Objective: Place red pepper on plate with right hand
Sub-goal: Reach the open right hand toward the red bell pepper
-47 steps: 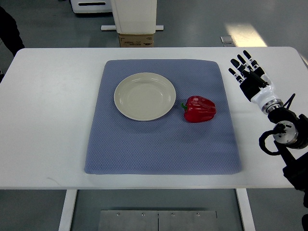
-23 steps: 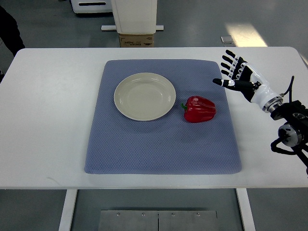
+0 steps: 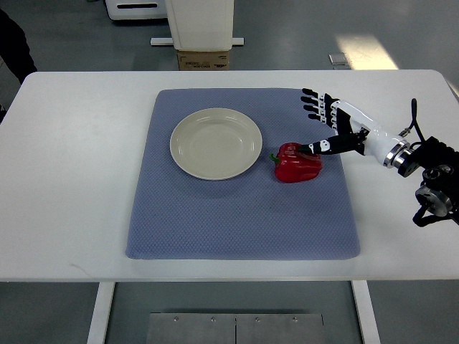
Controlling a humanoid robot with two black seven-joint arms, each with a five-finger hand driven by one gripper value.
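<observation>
A red pepper [image 3: 295, 165] with a green stem lies on the blue mat [image 3: 240, 215], just right of the cream plate [image 3: 215, 142], which holds nothing. My right hand [image 3: 314, 122] reaches in from the right edge and hovers over the pepper's upper right side. Its fingers [image 3: 313, 104] are spread, and the thumb tip sits at the pepper's top right edge. Nothing is grasped. The left hand does not show.
The mat lies on a white table [image 3: 72, 179]. Beyond the table's far edge stand a white pillar and a cardboard box [image 3: 204, 60] on the floor. A dark shape shows at the upper left edge.
My right hand has moved left from beside the mat's right edge to over the pepper, with the forearm swinging in low. Pepper and plate have not moved.
</observation>
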